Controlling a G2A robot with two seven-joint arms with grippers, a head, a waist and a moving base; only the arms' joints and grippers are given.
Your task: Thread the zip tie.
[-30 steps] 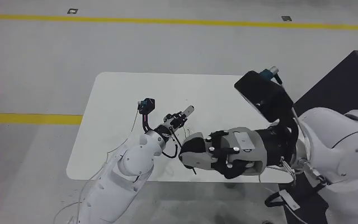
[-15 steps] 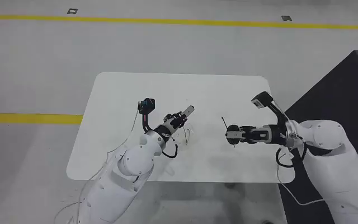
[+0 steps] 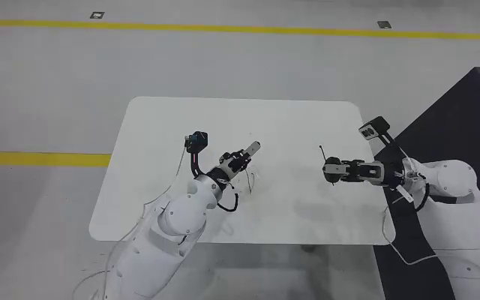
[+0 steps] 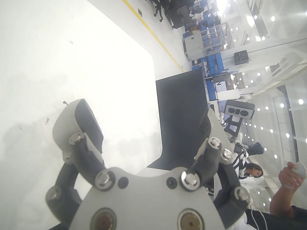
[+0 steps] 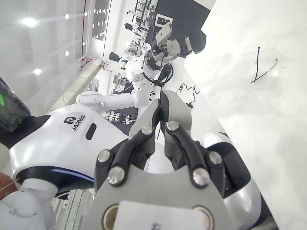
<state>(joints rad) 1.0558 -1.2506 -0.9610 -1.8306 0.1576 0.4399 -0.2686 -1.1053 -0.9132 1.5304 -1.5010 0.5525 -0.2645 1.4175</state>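
**Top view.** The left gripper (image 3: 246, 154) hangs over the middle of the white table (image 3: 150, 135). From above, its fingers run together and the gap between them is hard to read. The right gripper (image 3: 330, 169) sits nearer the table's right edge, well apart from the left. A thin black zip tie (image 3: 323, 154) sticks out of its tip, and its short end shows past the other side of the fingers. Just beside the left gripper a second zip tie (image 3: 248, 181) lies on the table, showing as faint dark strands.

**Left wrist view.** The left gripper (image 4: 146, 120) has its jaws spread wide with nothing between them. The bright table (image 4: 72, 48) lies below it, with a black mat (image 4: 182, 111) past the table's corner.

**Right wrist view.** The right gripper (image 5: 161, 101) is clamped on the zip tie (image 5: 162, 84). The strap shows as a hairline above the fingertips and is covered where the pads meet. Farther off is the left gripper (image 5: 163, 37), too small to judge. The second zip tie (image 5: 257, 63) lies bent on the table, on what looks like a clear wrapper (image 5: 275, 53) with a faint outline.
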